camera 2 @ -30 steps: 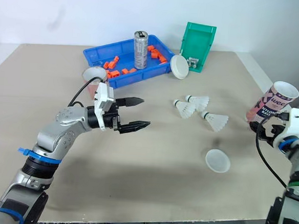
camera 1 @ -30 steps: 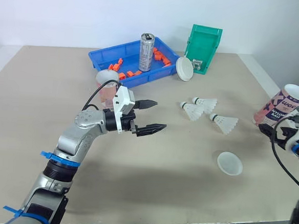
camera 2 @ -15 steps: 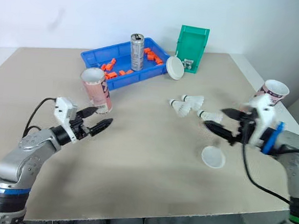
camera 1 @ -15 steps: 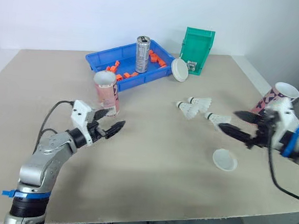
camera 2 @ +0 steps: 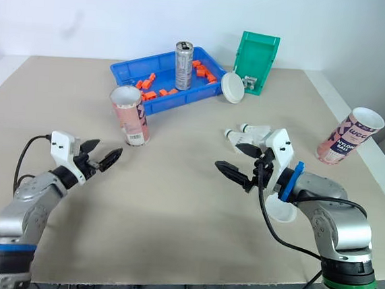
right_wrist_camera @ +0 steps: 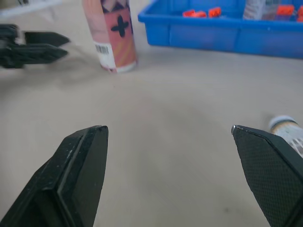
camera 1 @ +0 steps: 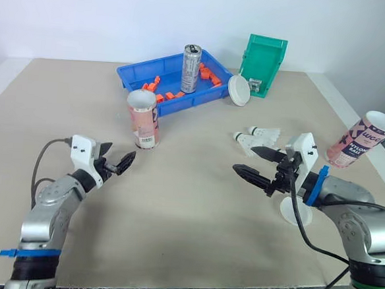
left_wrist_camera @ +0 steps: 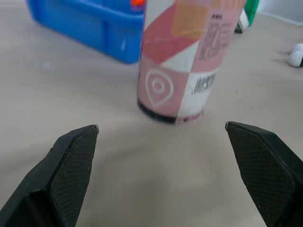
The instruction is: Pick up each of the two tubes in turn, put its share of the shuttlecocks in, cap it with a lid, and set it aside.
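On the beige table (camera 1: 172,242), the left gripper (camera 1: 118,152) has drawn back beside the pink cardboard tube (camera 1: 143,121) — jaws spread, empty — while the right gripper (camera 1: 244,158) (likewise spread, empty) has swung to the white feathered shuttlecocks (camera 1: 259,136); 1st pick-up likely next.

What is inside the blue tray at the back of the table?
Inside the blue tray a silver can stands upright among small orange pieces. The can hides whatever lies just behind it.
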Robot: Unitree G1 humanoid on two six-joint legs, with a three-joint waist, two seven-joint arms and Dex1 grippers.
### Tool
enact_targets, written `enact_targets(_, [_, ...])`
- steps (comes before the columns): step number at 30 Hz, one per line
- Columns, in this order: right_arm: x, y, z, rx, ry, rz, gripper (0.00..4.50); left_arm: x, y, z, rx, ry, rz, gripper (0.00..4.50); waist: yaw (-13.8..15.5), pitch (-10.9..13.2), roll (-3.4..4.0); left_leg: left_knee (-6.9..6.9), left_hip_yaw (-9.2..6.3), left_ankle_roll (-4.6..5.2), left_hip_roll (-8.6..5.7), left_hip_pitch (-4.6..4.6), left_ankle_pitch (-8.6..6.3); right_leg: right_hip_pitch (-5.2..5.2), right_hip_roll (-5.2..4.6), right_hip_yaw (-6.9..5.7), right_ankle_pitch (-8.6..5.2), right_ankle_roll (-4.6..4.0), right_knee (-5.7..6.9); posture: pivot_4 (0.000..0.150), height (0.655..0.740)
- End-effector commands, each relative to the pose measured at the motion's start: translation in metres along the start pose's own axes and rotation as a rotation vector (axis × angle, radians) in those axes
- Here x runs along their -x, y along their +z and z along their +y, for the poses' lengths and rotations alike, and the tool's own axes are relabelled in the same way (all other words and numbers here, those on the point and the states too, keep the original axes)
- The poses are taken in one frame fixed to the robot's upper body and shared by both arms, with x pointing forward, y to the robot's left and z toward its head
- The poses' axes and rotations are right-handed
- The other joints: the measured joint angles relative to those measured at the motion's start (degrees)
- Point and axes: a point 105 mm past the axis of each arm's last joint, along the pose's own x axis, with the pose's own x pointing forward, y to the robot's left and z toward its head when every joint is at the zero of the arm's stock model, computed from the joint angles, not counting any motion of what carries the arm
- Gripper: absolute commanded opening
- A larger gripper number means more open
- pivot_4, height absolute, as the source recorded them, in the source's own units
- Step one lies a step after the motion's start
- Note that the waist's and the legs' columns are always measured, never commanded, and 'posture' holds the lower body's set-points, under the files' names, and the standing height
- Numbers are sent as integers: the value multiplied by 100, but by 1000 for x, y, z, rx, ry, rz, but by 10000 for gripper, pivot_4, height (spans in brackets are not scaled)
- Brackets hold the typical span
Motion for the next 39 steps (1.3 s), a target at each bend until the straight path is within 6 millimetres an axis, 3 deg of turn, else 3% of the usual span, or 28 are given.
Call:
enact_targets(1, [1, 14, 13, 40, 18, -53, 44637, -10, 2, 4, -59, -45, -6, 45000, 0, 0, 0, -1, 0, 0, 0, 0, 0, 1, 0, 0, 0, 0, 0, 1500, 7400])
enact_targets(11, [2, 17, 25, 46, 13, -71, 44637, -44, -15, 0, -120, -193, 81, 45000, 4, 0, 0, -1, -12, 1, -1, -5, 0, 1, 0, -10, -1, 0, 0, 1500, 7400])
enact_targets(20, [3, 21, 28, 64, -11, -88, 44637, -80, -8, 3, -138, -228, 76, 45000, 29, 0, -1, -3, -28, 1, -6, -15, 0, 0, 0, -19, -4, 1, -1, 1500, 7400])
enact_targets(25, [4, 23, 28, 72, -22, -93, 44637, -98, -2, -9, -109, -260, 51, 45000, 65, -1, -2, -2, -33, 1, -14, -22, 0, 0, -2, -18, -6, 6, -2, 1500, 7400])
enact_targets(34, [8, 24, 25, 87, -57, -91, 44637, -112, 1, -18, -83, -267, 39, 45000, 86, 0, -2, -2, -38, 2, -17, -24, 0, 0, -2, -18, -8, 7, -2, 1500, 7400])
enact_targets(39, [11, 22, 20, 81, -86, -84, 45000, -111, 1, -15, -75, -255, 36, 30149, 91, 0, -2, -2, -39, 2, -17, -25, 0, 0, -2, -19, -8, 8, -2, 1500, 7400])
